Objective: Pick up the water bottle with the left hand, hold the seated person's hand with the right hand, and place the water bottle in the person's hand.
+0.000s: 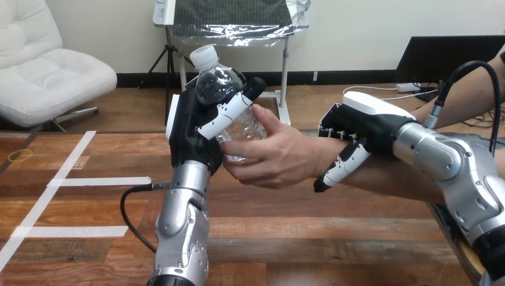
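Observation:
A clear water bottle with a white cap is held upright above the table's middle. My left hand is shut on it, fingers curled round its body. The person's hand reaches in from the right and wraps its thumb and fingers round the bottle's lower part. My right hand sits over the person's wrist, its fingers curled on the far side and its thumb hanging below.
White tape lines mark the wooden table at the left. A small yellow ring lies at the table's far left edge.

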Robot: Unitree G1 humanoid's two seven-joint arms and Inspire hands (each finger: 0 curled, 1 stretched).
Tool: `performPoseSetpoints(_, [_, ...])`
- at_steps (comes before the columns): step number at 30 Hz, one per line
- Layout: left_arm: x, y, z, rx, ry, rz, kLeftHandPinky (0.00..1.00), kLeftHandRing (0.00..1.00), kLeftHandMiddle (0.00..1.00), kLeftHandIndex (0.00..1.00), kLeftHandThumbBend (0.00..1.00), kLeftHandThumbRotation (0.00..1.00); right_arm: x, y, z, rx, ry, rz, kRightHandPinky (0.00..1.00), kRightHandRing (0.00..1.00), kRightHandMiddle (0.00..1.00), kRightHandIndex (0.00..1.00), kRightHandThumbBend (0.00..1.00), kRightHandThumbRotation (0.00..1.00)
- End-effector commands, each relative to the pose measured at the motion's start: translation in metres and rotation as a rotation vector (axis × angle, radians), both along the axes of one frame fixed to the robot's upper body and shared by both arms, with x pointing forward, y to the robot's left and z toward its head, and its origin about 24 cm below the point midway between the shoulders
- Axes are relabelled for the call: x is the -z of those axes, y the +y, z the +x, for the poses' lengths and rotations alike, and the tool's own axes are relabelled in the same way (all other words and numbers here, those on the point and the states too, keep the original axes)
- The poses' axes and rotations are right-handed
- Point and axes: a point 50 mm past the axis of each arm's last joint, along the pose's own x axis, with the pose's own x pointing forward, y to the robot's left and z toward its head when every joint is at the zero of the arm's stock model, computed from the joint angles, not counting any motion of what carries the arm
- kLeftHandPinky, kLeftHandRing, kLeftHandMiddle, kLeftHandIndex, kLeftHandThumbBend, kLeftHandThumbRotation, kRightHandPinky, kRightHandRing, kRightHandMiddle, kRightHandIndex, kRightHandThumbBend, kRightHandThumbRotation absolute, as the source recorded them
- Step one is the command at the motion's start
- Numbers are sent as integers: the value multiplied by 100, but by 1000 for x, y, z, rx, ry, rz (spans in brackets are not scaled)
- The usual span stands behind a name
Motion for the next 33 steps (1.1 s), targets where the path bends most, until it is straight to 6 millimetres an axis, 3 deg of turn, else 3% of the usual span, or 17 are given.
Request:
performPoseSetpoints(1, [-29,-28,8,92,-107,-10,26,28,32,34,72,0,-23,16,9,-30,-72,14,19,25,33,36,87,6])
performPoseSetpoints(33, [-21,-31,3,122,-97,3,24,28,33,34,76,0,-18,7,6,-11,-57,36,18,24,32,34,88,5])
